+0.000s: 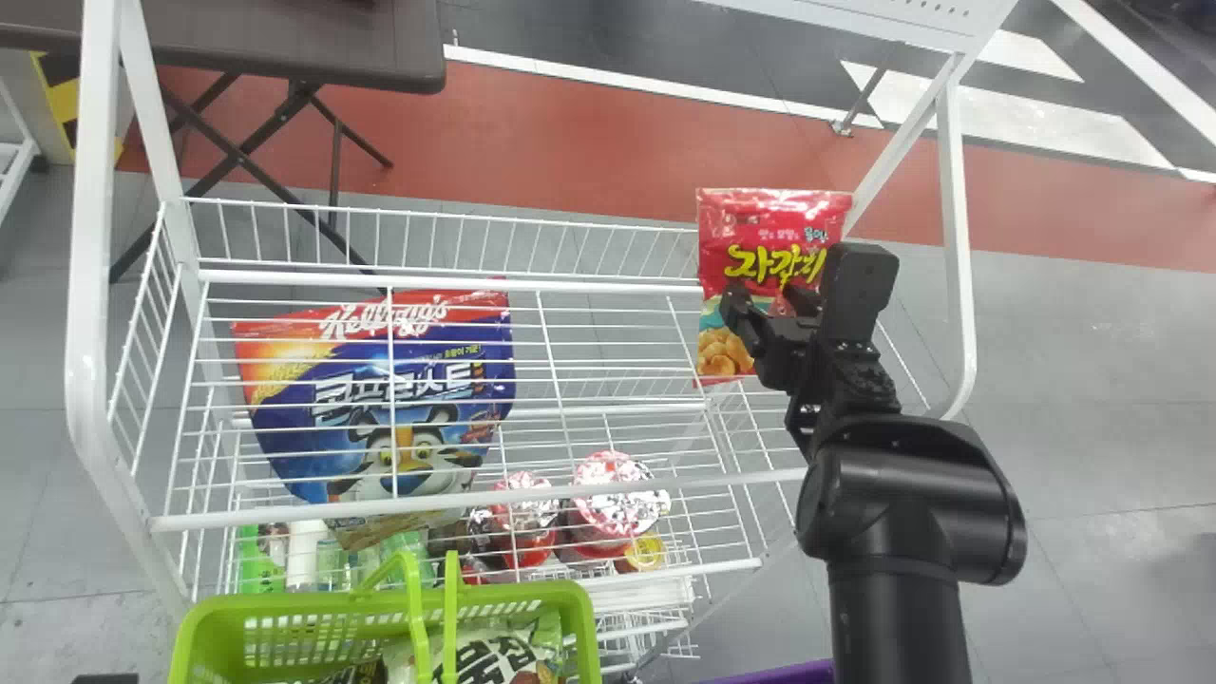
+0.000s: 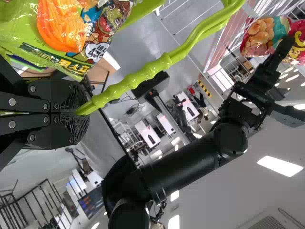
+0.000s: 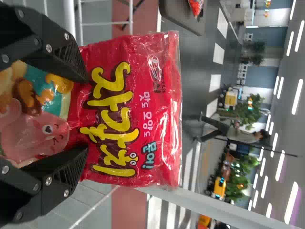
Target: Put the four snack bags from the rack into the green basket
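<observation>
Apparently at the grasping step, with right hand point(image 3: 86, 113) spread over red snack bag point(image 1: 774, 218) at right end of rack point(image 1: 570, 283); next, to pinch and lift toward green basket point(image 1: 285, 606), with left hand point(image 2: 86, 112) clamped on basket handle point(image 2: 147, 71).

My right gripper point(image 3: 87, 114) holds its black fingers apart before a red snack bag point(image 3: 147, 107); a dark table point(image 3: 178, 16) stands farther off.

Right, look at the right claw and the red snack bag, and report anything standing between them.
Nothing visible stands between them. The right claw is right at the red snack bag, its fingers spread apart over the bag's printed front.
</observation>
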{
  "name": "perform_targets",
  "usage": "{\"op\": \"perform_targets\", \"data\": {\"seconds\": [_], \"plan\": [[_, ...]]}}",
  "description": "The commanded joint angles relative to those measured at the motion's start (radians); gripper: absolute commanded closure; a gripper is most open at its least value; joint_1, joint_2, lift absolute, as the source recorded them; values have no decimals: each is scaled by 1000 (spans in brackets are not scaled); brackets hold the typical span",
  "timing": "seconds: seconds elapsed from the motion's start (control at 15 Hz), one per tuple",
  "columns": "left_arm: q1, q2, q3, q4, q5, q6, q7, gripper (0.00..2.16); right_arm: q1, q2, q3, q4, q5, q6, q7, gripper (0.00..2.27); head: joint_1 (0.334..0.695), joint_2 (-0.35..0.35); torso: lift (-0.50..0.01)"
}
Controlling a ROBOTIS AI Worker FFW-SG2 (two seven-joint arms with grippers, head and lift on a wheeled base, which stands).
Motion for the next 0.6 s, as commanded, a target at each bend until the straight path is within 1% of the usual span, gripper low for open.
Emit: {"op": "perform_targets", "data": {"seconds": [0.0, 0.13, 0.33, 0.53], "plan": [[-7, 0, -6, 3, -4, 3, 3, 2027, 21, 1, -14, -20, -23, -27, 3, 2138, 695, -350, -7], [-10, 0, -7, 4, -4, 6, 5, 2027, 60, 1, -26, -79, -75, -39, 3, 2159, 695, -350, -7], [-17, -5, -7, 7, -7, 3, 9, 2027, 149, 1, -26, -214, -153, -49, 6, 2159, 695, -350, -7], [-20, -6, -7, 12, -13, 6, 16, 2027, 276, 6, -17, -422, -234, 19, 21, 2159, 695, -350, -7]]}}
